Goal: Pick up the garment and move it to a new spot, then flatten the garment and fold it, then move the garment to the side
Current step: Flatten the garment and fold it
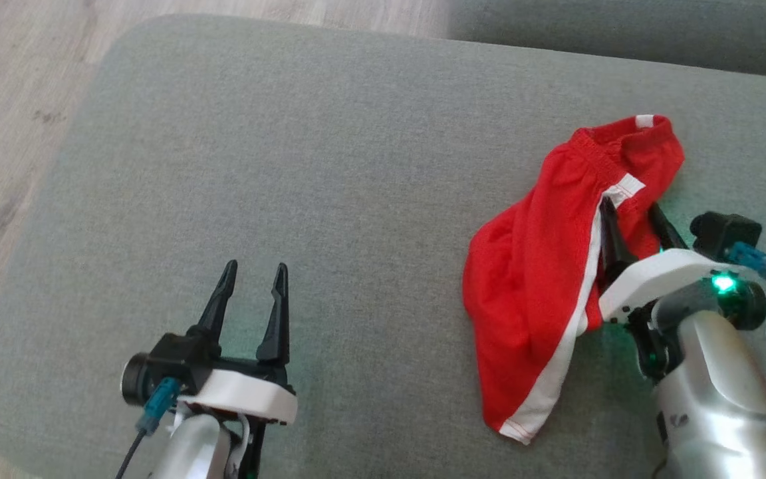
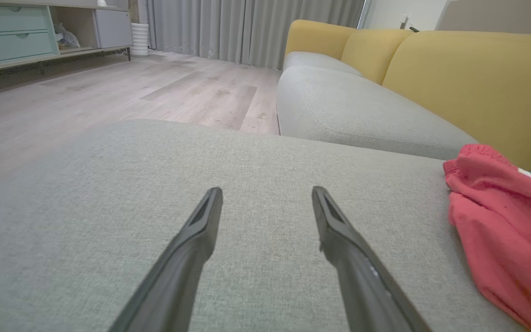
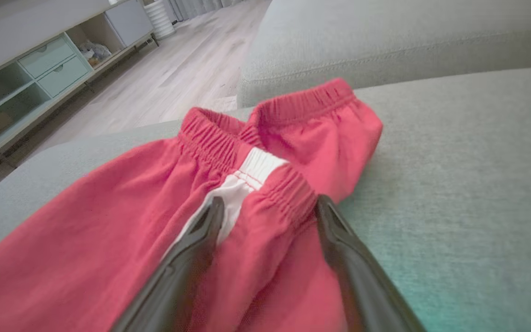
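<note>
Red garment [image 1: 536,266], head view: shorts with a white side stripe lie crumpled on the right part of the grey cushion [image 1: 356,166], with the waistband at the far end.
Left gripper [image 1: 255,266], head view: I see it low at the left over bare cushion, well apart from the garment. Its jaws are spread wide and hold nothing.
Right gripper [image 1: 630,216], head view: it sits at the garment's right edge, dark fingers reaching into the cloth near the waistband.
Left wrist view: fingers are parted above bare grey fabric. The garment lies at the right edge, with a yellow backrest [image 2: 477,83] and wooden floor [image 2: 109,92] beyond.
Right wrist view: the jaws stand wide, astride the elastic waistband. The white stripe meets the left finger, and the cloth between the fingers is not pinched.
</note>
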